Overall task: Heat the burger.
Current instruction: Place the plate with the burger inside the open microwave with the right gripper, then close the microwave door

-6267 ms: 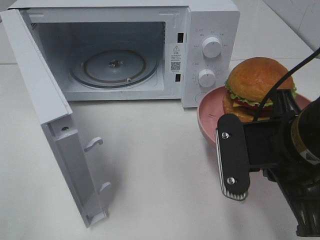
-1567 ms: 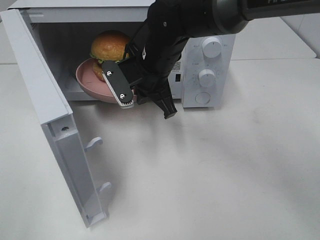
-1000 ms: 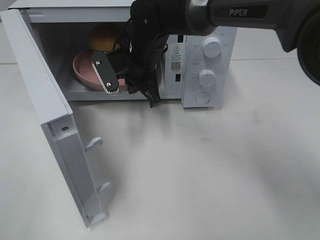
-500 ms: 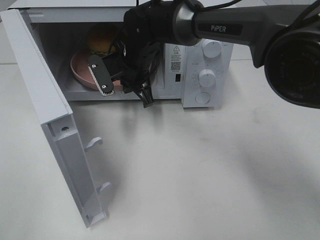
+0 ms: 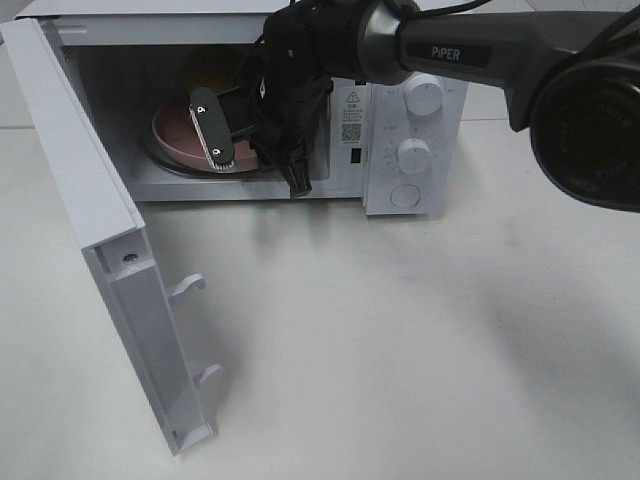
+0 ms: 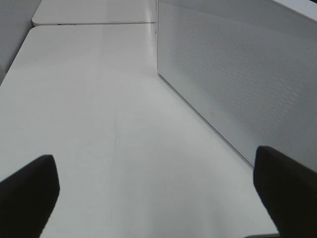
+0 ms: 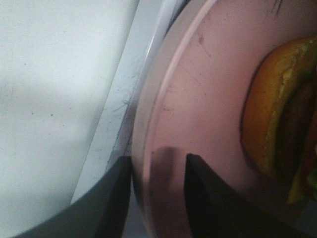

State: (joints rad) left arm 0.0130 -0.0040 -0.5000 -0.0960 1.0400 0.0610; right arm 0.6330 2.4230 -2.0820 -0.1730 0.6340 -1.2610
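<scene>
The burger sits on a pink plate inside the open microwave, mostly hidden behind my right arm. In the right wrist view the burger shows its orange bun and dark layers on the plate. My right gripper reaches into the cavity. Its jaws straddle the plate's near rim and stand apart, with a gap showing beside the rim. My left gripper is open over bare table, nothing between its fingers, and is out of the exterior view.
The microwave door hangs open toward the front left, its latches pointing right. Two knobs are on the panel at the right. The microwave's perforated side wall stands close beside my left gripper.
My right gripper, shut on the plate's rim before, has parted its jaws. The plate has settled lower and further into the microwave.
</scene>
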